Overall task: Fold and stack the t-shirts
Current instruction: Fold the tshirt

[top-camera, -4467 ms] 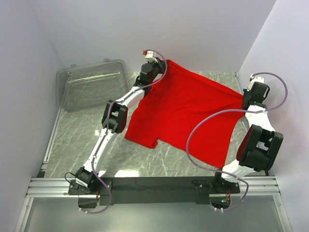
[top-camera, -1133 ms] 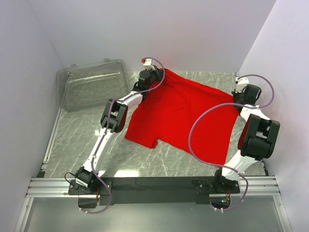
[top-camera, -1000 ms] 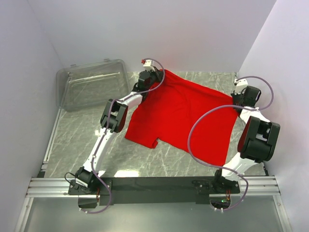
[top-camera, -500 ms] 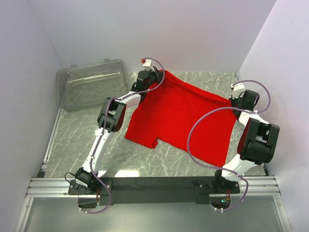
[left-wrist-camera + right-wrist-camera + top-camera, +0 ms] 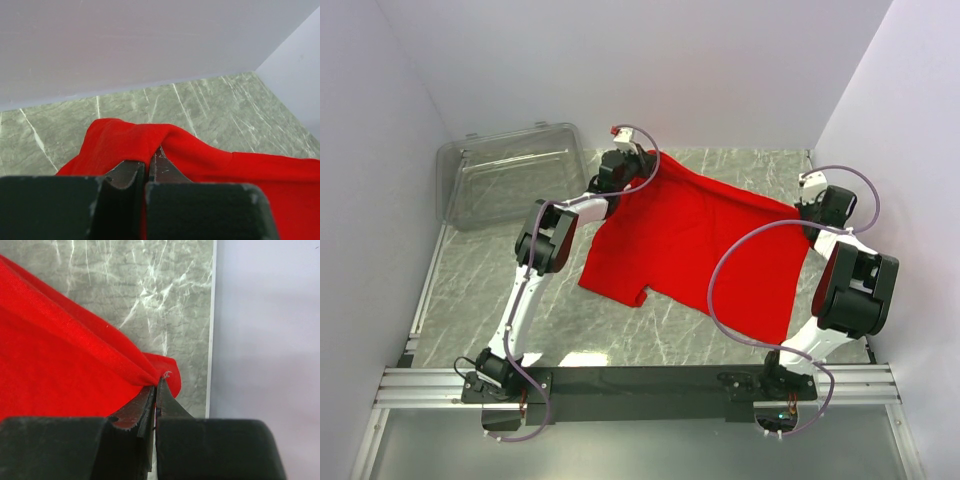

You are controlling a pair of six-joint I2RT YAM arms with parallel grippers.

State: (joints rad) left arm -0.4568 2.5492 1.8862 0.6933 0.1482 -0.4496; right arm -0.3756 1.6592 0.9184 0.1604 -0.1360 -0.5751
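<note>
Both the left pincer [image 5: 152,161] and right pincer [image 5: 156,390] are clamped on far corners of the shirt [image 5: 700,240], spread over the counter [image 5: 480,285]; light, limp cloth, it likely sags, so edges and corners suit holding.

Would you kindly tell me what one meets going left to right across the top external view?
The clear plastic bin → left gripper → bright red cloth t-shirt → right gripper.

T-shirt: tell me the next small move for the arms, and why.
Probably lower both held ends onto the table. The left gripper and right gripper are each shut on the far edge of the red t-shirt, which is stretched between them, while its near part lies spread flat.
</note>
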